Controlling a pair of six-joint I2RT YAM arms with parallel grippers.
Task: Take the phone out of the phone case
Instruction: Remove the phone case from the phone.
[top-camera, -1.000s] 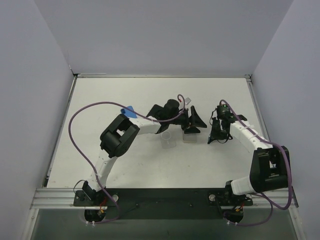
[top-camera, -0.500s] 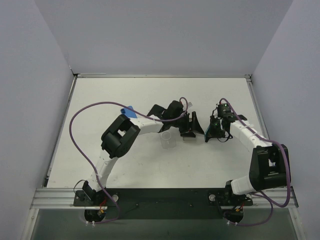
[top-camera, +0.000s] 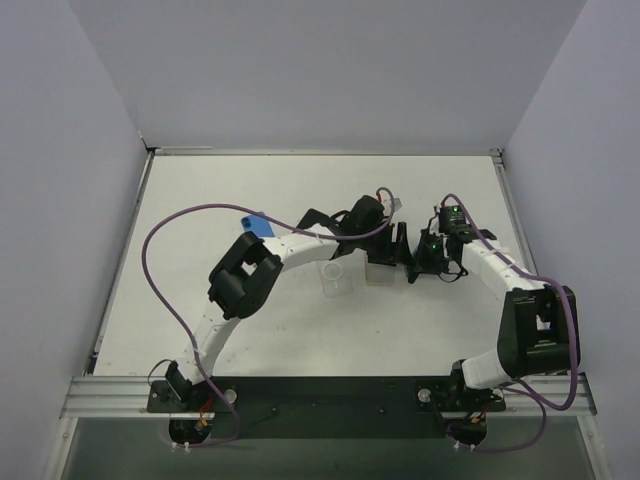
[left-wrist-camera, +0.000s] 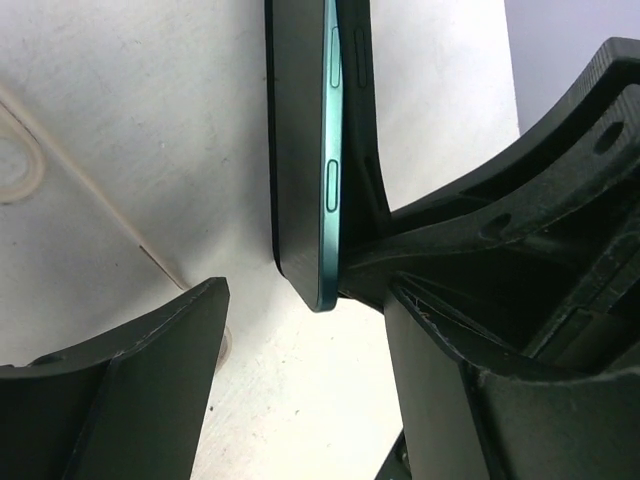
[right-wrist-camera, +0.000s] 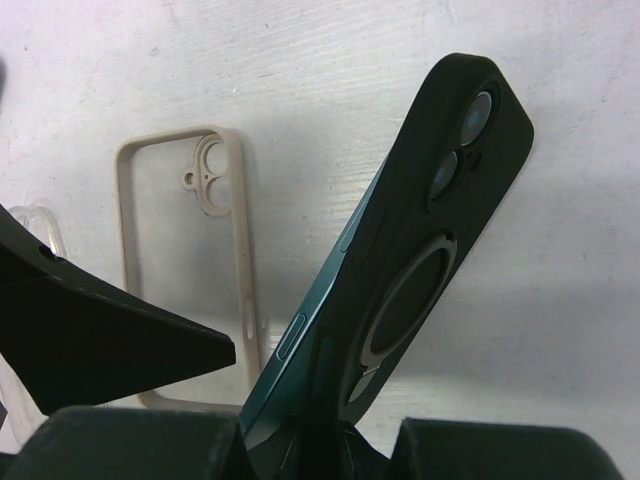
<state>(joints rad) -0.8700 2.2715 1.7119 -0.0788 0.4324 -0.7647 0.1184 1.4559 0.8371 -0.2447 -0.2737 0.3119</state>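
Note:
The phone (right-wrist-camera: 300, 340) has a teal edge and sits partly peeled out of its black case (right-wrist-camera: 440, 200), standing tilted above the table. My right gripper (right-wrist-camera: 320, 445) is shut on the lower end of the phone and case; it shows in the top view (top-camera: 422, 258). My left gripper (left-wrist-camera: 305, 310) is open, its fingers (left-wrist-camera: 150, 370) on either side of the phone's corner (left-wrist-camera: 300, 200), the case (left-wrist-camera: 358, 120) on the right side. In the top view my left gripper (top-camera: 398, 250) sits right against the right one.
An empty beige phone case (right-wrist-camera: 240, 280) lies flat on the white table left of the phone. Two clear cases (top-camera: 337, 280) (top-camera: 378, 274) show in the top view below the left wrist. A small blue object (top-camera: 258, 222) lies by the left arm. Walls enclose the table.
My left gripper has moved down beside the phone held by the right gripper. The right gripper has shifted slightly left with the phone.

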